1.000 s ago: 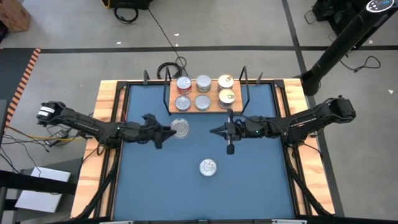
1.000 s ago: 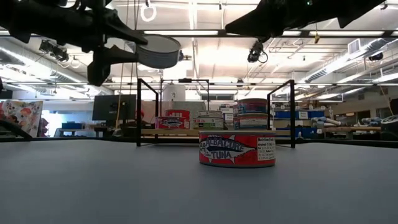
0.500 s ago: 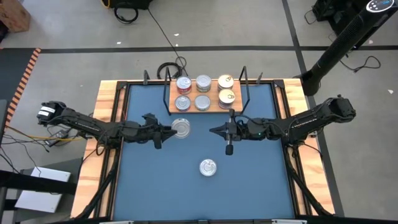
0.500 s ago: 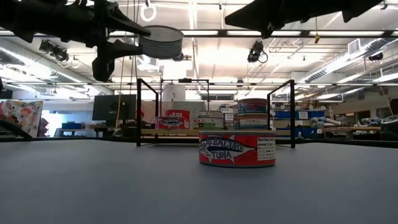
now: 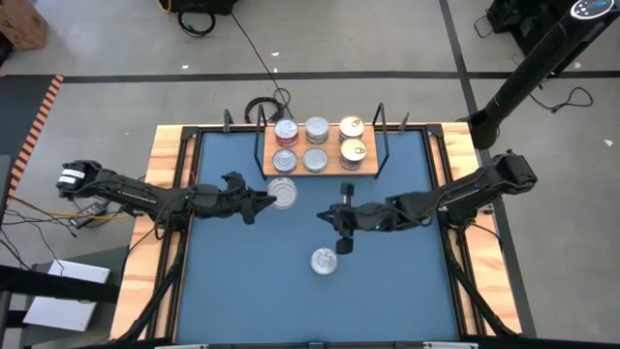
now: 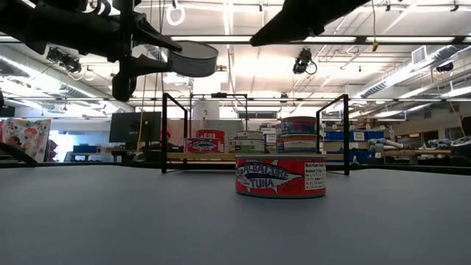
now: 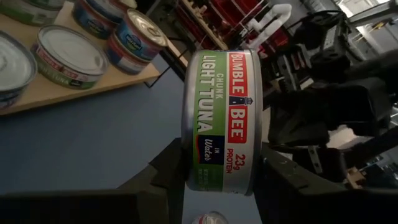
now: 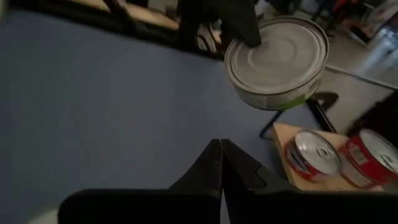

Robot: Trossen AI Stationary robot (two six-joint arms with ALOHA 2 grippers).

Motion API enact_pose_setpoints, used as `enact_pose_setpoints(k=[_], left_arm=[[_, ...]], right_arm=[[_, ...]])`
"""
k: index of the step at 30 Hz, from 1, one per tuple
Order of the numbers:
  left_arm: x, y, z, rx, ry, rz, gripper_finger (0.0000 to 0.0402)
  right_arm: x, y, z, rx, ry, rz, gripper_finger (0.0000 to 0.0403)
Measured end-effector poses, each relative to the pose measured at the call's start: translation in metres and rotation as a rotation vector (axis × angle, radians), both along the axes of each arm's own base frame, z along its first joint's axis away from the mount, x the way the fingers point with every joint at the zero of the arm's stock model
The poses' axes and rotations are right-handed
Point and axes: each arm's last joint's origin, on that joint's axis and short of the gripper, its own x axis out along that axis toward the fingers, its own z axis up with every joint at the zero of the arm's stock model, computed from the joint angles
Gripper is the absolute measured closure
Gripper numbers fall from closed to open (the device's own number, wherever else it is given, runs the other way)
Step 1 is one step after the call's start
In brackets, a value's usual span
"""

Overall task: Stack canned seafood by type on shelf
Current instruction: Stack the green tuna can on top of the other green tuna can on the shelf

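Note:
My left gripper [image 5: 263, 198] holds a green-labelled tuna tin [image 5: 282, 193] in the air, just near of the shelf [image 5: 329, 171]. The shelf is a wooden board with black wire ends, and several tins [image 5: 317, 129] stand on it in low stacks. A red-sided tuna tin [image 5: 325, 261] rests on its base on the blue table, near the middle. My right gripper [image 5: 327, 215] is shut and empty. It hovers between the held tin and the red tin [image 6: 280, 177]. My left gripper pinches the tin's two flat faces between its two fingers, one on top [image 8: 244, 28] and one beneath, at the rim [image 7: 186, 163] on the tin's left side. The fingers come in about level from the table's left. The tin is lifted clear, its flat faces about level [image 6: 190, 59].
Wooden rails [image 5: 172, 165] run along the table's left and right sides. The shelf's wire uprights [image 6: 163, 132] rise at both ends of the board. Bare blue surface [image 5: 242, 281] lies near of both arms around the red tin.
My right gripper has moved toward the table's left and near edges, closer to the red tin on the table. It has tipped further down and stayed shut.

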Motion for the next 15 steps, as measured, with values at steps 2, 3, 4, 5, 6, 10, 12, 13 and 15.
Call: enact_pose_setpoints(k=[2,3,4,5,6,10,12,13,15], left_arm=[[0.0,0.001,0.0,-0.004,-0.004,-0.007,0.0257],[0.0,0.002,0.001,-0.005,-0.008,-0.003,0.0257],[0.0,0.003,0.001,-0.006,-0.008,-0.001,0.0257],[0.0,0.004,0.001,-0.009,-0.008,0.004,0.0257],[0.0,0.005,0.001,-0.015,-0.009,0.011,0.0257],[0.001,0.01,0.001,-0.051,-0.02,0.043,0.0257],[0.001,0.014,0.001,-0.069,-0.028,0.062,0.0257],[0.001,0.015,0.002,-0.079,-0.038,0.069,0.0257],[0.001,0.017,0.003,-0.085,-0.057,0.074,0.0257]], right_arm=[[0.003,0.004,0.0,-0.029,0.026,-0.02,0.0384],[0.004,0.007,0.001,-0.04,0.035,-0.023,0.038],[0.005,0.009,0.001,-0.053,0.047,-0.025,0.0376],[0.005,0.01,0.002,-0.063,0.058,-0.021,0.0372],[0.005,0.012,0.003,-0.074,0.062,-0.021,0.0367],[0.004,0.018,0.004,-0.12,0.076,-0.06,0.035],[0.003,0.02,0.002,-0.147,0.091,-0.077,0.0341],[0.002,0.021,0.001,-0.16,0.101,-0.084,0.0336],[0.0,0.022,-0.001,-0.179,0.121,-0.093,0.0327]])
